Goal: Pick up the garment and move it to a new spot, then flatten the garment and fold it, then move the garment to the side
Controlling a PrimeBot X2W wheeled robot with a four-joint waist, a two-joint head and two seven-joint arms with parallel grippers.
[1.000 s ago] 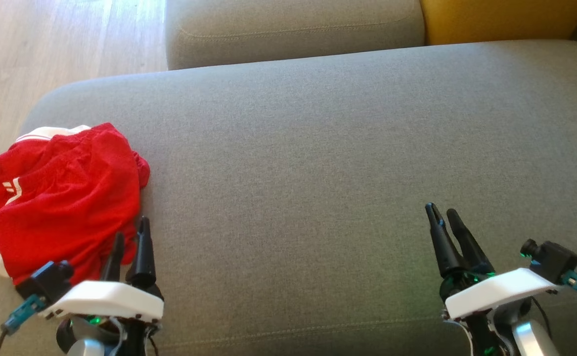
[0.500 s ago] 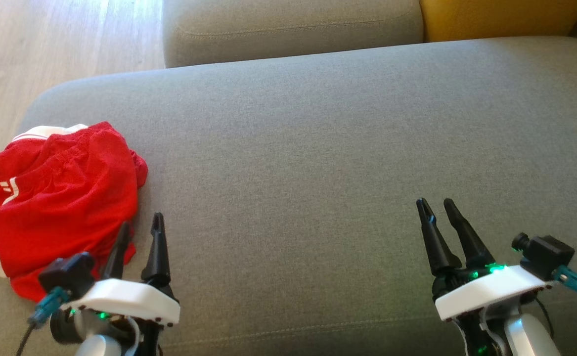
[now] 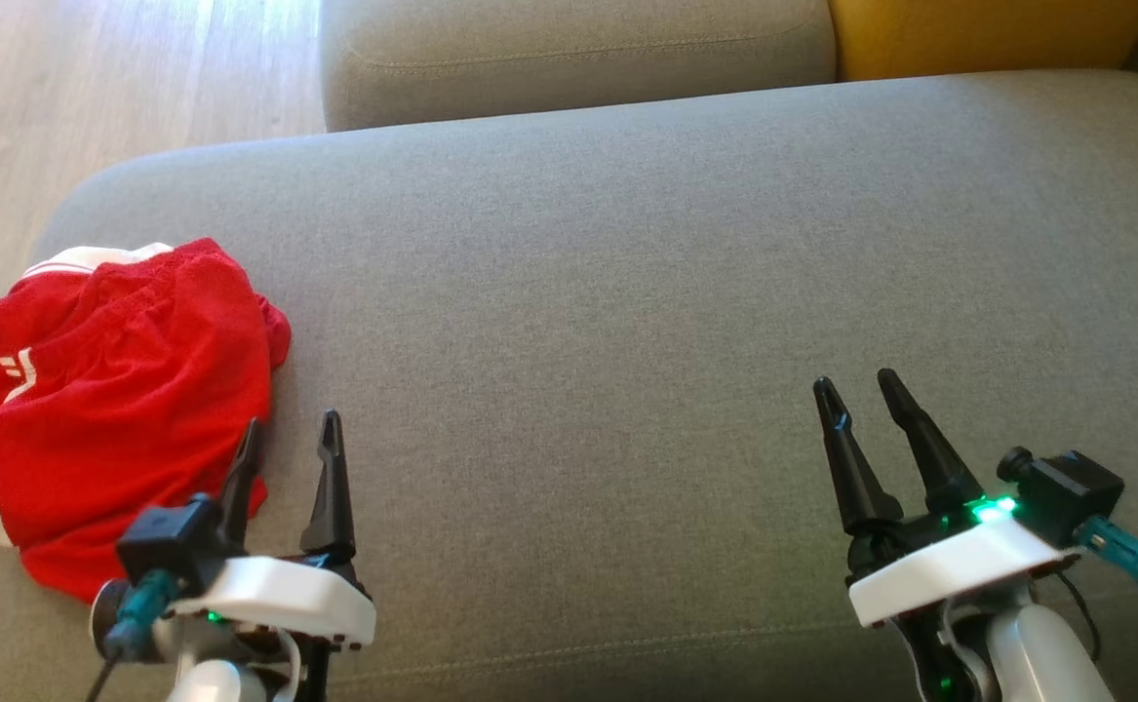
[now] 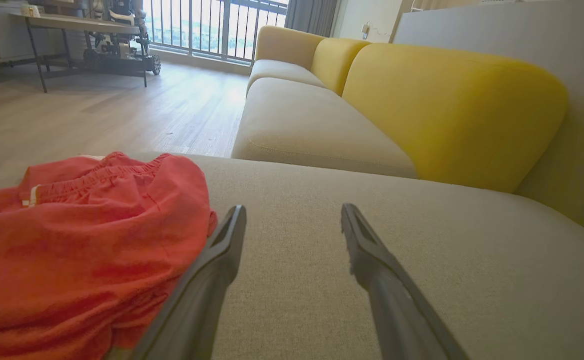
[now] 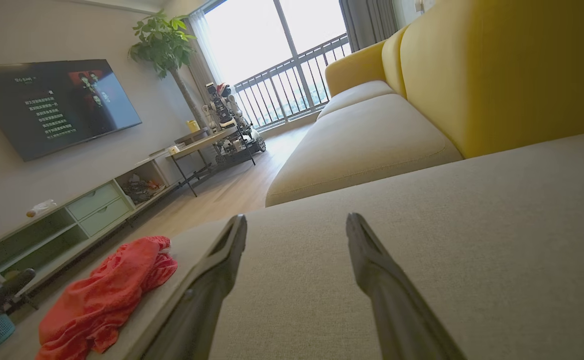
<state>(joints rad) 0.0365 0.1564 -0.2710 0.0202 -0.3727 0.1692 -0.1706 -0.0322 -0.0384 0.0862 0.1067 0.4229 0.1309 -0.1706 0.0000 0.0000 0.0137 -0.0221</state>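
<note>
Left gripper is spread wide and empty, its outer finger right at the edge of the crumpled red shorts on the left end of the grey sofa cushion. Right gripper is spread too, over the cushion, well apart from the shorts. The TV cabinet has clutter in one open cubby, too small to make out.

Head camera looked down on the sofa seat; low wrist cameras faced the far window, all sharing the garment.
</note>
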